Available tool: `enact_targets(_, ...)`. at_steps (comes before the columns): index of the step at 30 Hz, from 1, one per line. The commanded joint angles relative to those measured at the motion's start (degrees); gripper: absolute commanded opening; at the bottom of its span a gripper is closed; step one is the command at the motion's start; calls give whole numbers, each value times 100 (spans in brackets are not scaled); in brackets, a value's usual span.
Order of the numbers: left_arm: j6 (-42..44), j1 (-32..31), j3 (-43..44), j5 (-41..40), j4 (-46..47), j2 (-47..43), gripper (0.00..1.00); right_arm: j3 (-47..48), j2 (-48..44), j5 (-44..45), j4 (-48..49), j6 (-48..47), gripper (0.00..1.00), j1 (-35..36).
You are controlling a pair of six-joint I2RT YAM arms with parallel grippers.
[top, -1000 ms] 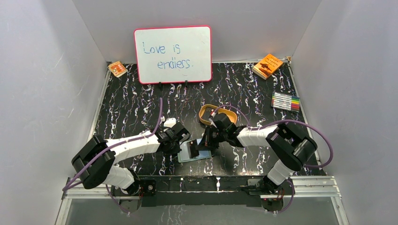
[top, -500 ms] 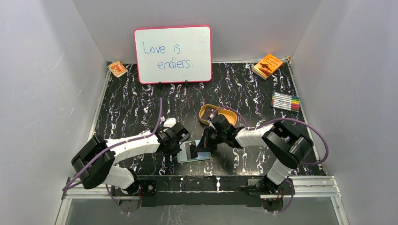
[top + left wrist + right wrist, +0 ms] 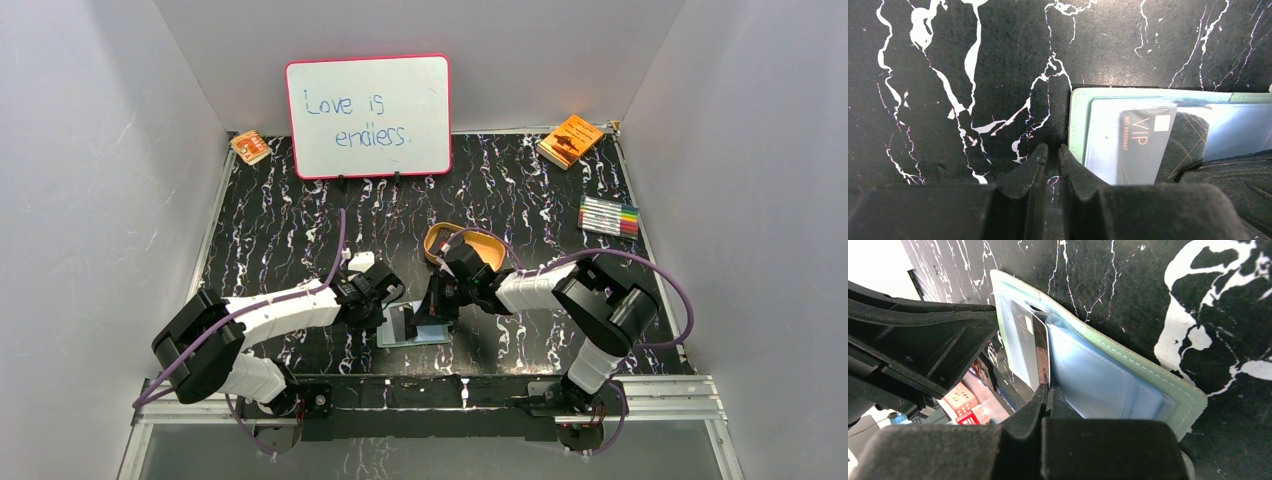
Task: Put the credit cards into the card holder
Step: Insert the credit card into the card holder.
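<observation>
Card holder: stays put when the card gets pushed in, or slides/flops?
Probably slides: card holder lies open and flat, looks thin and light; left gripper at its edge may brace it. Its clear sleeves look soft and could buckle. The card, pinched by right gripper, looks stiff enough to push.

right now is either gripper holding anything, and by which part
The right gripper pinches a dark credit card by its near end, far end at the sleeves of the card holder. The left gripper holds nothing.
</observation>
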Motion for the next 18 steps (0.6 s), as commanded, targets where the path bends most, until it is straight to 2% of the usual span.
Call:
enact_targets(1,-159,-23,-314,538,274,291,11,163,44,164,-214,2,0,132)
enact_targets(18,-193,-23,-360,572,335,238,10,384,180,232,-213,96,0,313)
